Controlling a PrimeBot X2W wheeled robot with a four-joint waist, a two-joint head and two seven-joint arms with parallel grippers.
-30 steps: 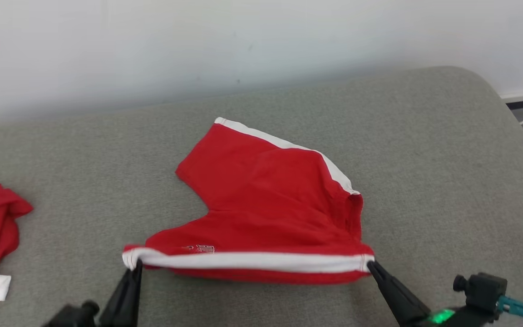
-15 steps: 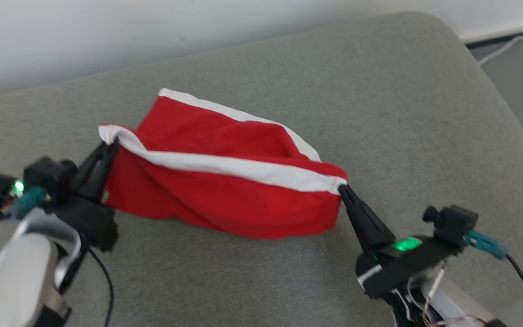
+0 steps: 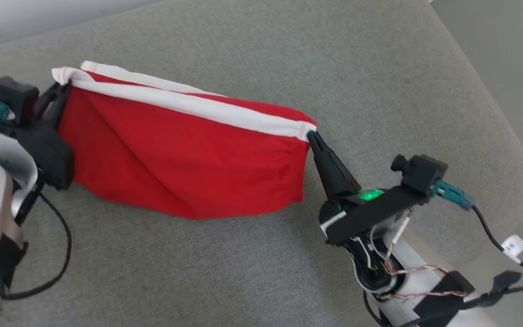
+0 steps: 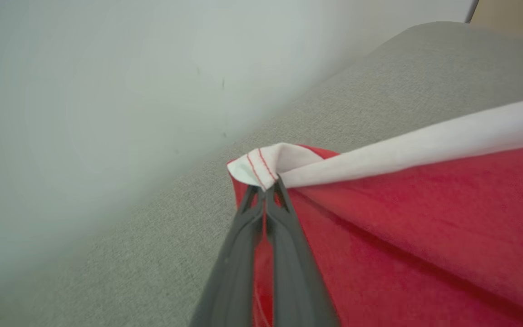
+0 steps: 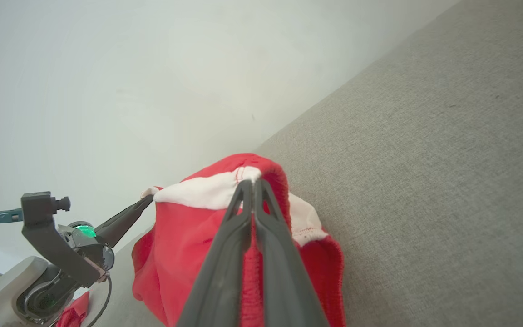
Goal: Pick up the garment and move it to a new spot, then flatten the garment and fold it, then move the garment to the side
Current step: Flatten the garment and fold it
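Your shorts [image 3: 175, 168] hang mid-frame in head view, over the grey cushion [image 3: 379, 68]; left gripper [image 3: 61, 91] & right gripper [image 3: 312, 135] each clamped tight on an end of the white side stripe. Cloth's light, soft, saggy; grip at stripe ends, prob. the firmest edge. Left wrist view gives the stitched hem close up; right wrist view shows layers bunched behind the tips.

Before me is a grey upholstered cushion [image 3: 252, 254] of woven fabric, with a rounded corner at my right. Its far edge is against a pale wall [image 4: 84, 113]. The lower edge of the red garment [image 3: 175, 154] seems to rest on it, and the rest hangs above.
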